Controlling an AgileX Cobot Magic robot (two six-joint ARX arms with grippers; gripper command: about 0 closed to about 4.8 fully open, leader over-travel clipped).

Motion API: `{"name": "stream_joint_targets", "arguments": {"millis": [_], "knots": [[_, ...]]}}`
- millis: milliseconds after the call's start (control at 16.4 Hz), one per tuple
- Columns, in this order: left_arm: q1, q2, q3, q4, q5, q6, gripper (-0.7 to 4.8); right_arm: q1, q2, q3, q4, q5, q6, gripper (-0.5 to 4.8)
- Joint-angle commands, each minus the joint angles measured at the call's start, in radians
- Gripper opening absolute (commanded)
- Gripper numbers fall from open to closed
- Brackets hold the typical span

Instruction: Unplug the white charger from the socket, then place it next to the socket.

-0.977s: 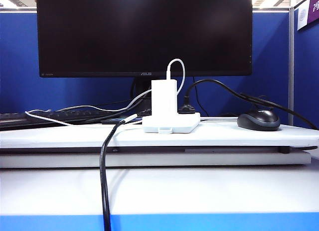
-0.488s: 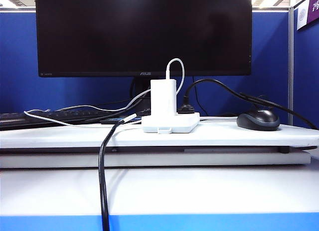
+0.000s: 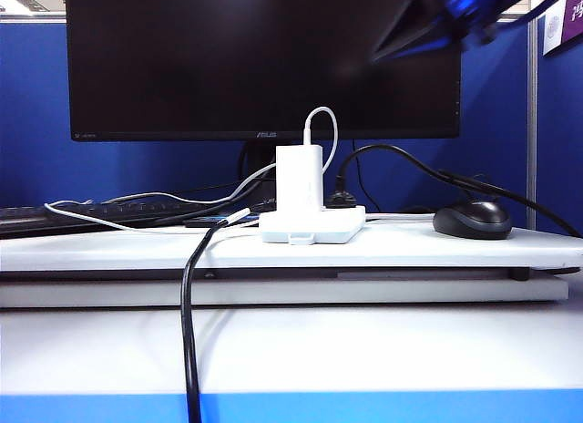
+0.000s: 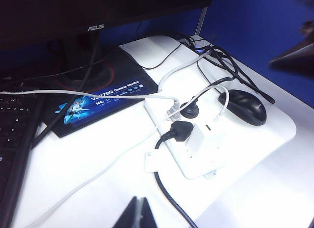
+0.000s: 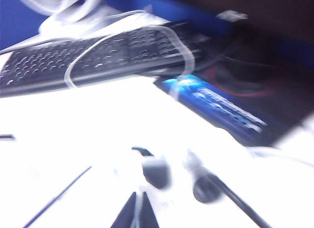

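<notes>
the white charger (image 3: 300,179) stands upright, plugged into the socket (image 3: 312,226), so nothing of the task is done yet: the pull-out and the set-down beside the strip both remain. it is a boxy white block with rounded edges, and a thin white cable (image 3: 321,122) loops out of its top and falls away behind. the socket is a low flat white strip with a small tab on its near edge, sitting on the white desk board (image 3: 291,248) about mid-scene, in front of the monitor (image 3: 262,58). a black plug (image 3: 342,200) sits in the strip just right of the charger, and its black cord arcs off to the right. from above, in the left wrist view, the charger (image 4: 198,137) shows as a white block on the strip (image 4: 189,152), with the black plugs beside it.

farther out, a dark mouse (image 3: 472,219) lies to the right, a keyboard (image 3: 55,215) far left, and a thick black cable (image 3: 189,323) hangs over the near edge.

the left gripper (image 4: 137,214) hovers above the desk, well apart from the charger, its dark fingers drawn close to a point, holding nothing. the right gripper (image 5: 135,212), seen through heavy blur, is pinched together and empty too, above the plug area. in the exterior view a blurred dark arm part (image 3: 437,17) shows at upper right, high over the strip. i judge this as the approach, before any contact.
</notes>
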Motion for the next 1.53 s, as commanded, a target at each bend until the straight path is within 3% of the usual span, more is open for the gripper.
{"name": "stream_joint_targets", "arguments": {"millis": [61,122,183,305,1038,1527], "knots": [[-0.002,-0.002,0.007,0.020,0.007,0.003,-0.05,0.047,0.068,0.004,0.128,-0.005,-0.004,0.27],[-0.002,-0.002,0.007,0.020,0.007,0.003,-0.05,0.057,0.088,0.004,0.137,-0.004,-0.021,0.44],[-0.002,-0.002,0.007,0.020,0.007,0.003,-0.05,0.071,0.112,0.004,0.135,-0.004,-0.067,1.55],[-0.002,-0.002,0.007,0.021,0.007,0.003,-0.05,0.088,0.155,0.004,0.136,-0.001,-0.117,4.79],[-0.002,-0.002,0.007,0.027,0.007,0.003,-0.05,0.093,0.280,0.003,0.097,-0.055,-0.183,4.79],[-0.002,-0.002,0.007,0.027,0.007,0.003,-0.05,0.112,0.336,0.003,0.176,-0.084,-0.208,4.79]]}}
